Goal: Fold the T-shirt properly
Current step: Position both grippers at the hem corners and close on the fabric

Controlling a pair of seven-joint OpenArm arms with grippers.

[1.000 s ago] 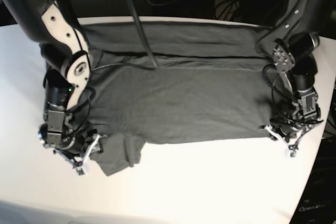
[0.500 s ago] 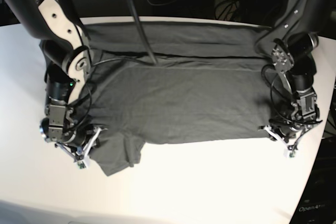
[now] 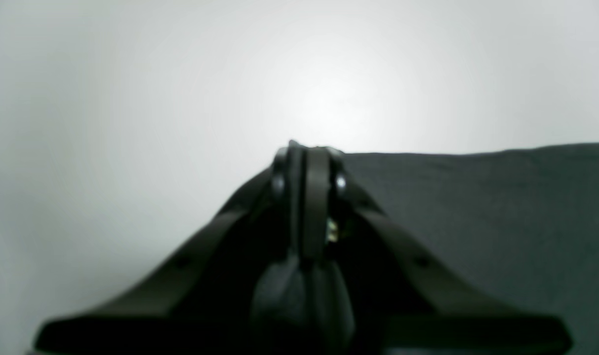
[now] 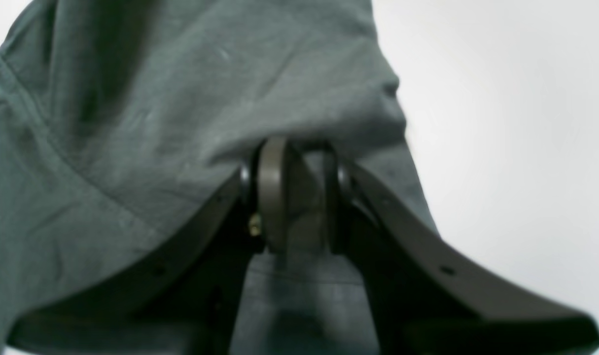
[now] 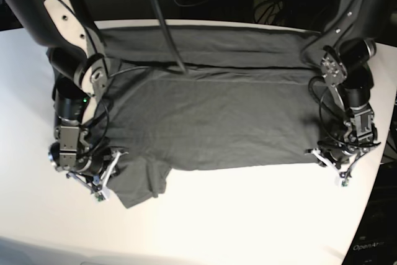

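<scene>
Left wrist view
Left gripper (image 3: 306, 162): jaws pressed together, no gap showing between the pads.
Shirt (image 3: 476, 207): dark cloth lies flat to the right of the jaws, its straight edge running off from the jaw tips; whether an edge is pinched between the pads I cannot tell from here.
Table (image 3: 131, 98): bare white surface ahead of and left of the jaws.

Right wrist view
Right gripper (image 4: 292, 197): jaws part open over the cloth, which shows through the narrow space between the two pads.
Cloth: bunches up over the jaw tips and drapes away to the left; a hemmed edge hangs below, between the fingers.
Table: white, to the right of the jaws.

Base view
Shirt (image 5: 217, 116): spread across the table (image 5: 248, 215), with a long fold line along the far part.
Right gripper (image 5: 99, 181): at the sleeve corner, which is rumpled and sticks out toward the near edge.
Left gripper (image 5: 338, 166): at the near hem corner on the other side.

Progress
Done: judging by the far crease, one lengthwise fold looks made; both near corners are taken up or about to be.
Left: carrying the near edge over, tucking the sleeve, folding crosswise, smoothing.
Stage: early to middle, I judge.
</scene>
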